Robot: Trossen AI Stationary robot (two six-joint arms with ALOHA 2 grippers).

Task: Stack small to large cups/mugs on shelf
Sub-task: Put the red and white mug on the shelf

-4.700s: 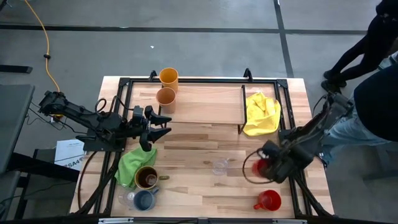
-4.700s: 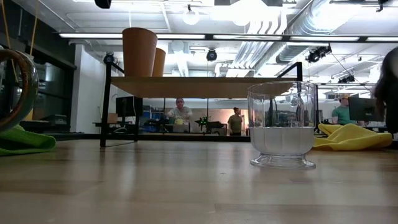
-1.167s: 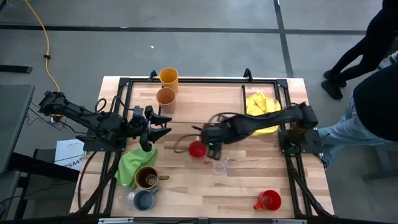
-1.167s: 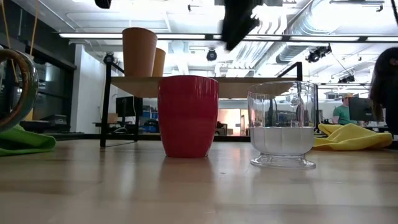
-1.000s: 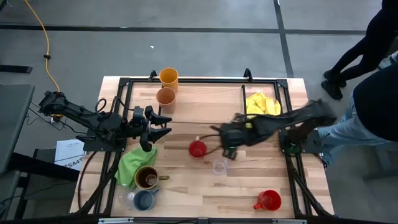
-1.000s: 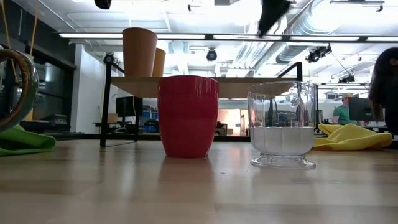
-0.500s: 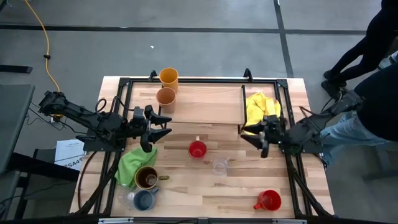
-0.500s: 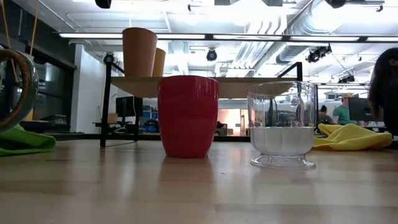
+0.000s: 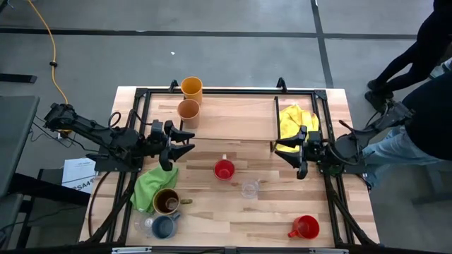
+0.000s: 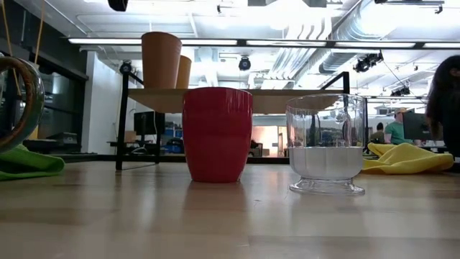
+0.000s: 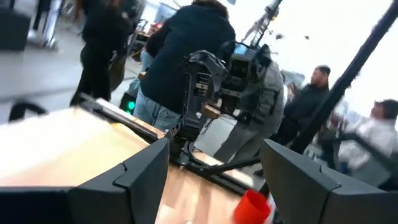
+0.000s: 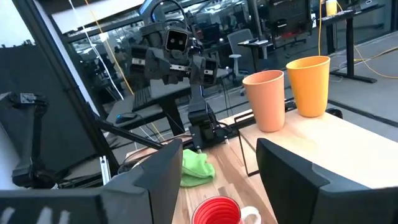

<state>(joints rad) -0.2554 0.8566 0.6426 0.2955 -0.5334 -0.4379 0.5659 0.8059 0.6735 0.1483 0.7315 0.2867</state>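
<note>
A yellow-orange cup (image 9: pixel 191 88) and a tan cup (image 9: pixel 188 111) stand on the shelf (image 9: pixel 233 116) at its left end. A red mug (image 9: pixel 224 169) stands upright on the table's middle, with a clear glass (image 9: pixel 248 188) just nearer. A second red mug (image 9: pixel 305 227) stands near the front right. A brown mug (image 9: pixel 167 202) and a blue-grey mug (image 9: pixel 164 226) sit at the front left. My left gripper (image 9: pixel 185 141) hovers open at the shelf's left end. My right gripper (image 9: pixel 286 159) hovers open and level, right of the red mug (image 12: pixel 216 210).
A yellow cloth (image 9: pixel 296 127) lies on the table, right of the shelf. A green cloth (image 9: pixel 152 185) lies beside the brown mug. A black frame (image 9: pixel 141 95) rims the table. A person (image 9: pixel 431 106) stands past the right edge. Bare wood stretches between the glass and the front edge.
My right gripper has drawn back from the red mug toward the table's right edge, swinging up to level, and has then come to rest. The red mug stays upright at the table's middle. My left arm has kept still.
</note>
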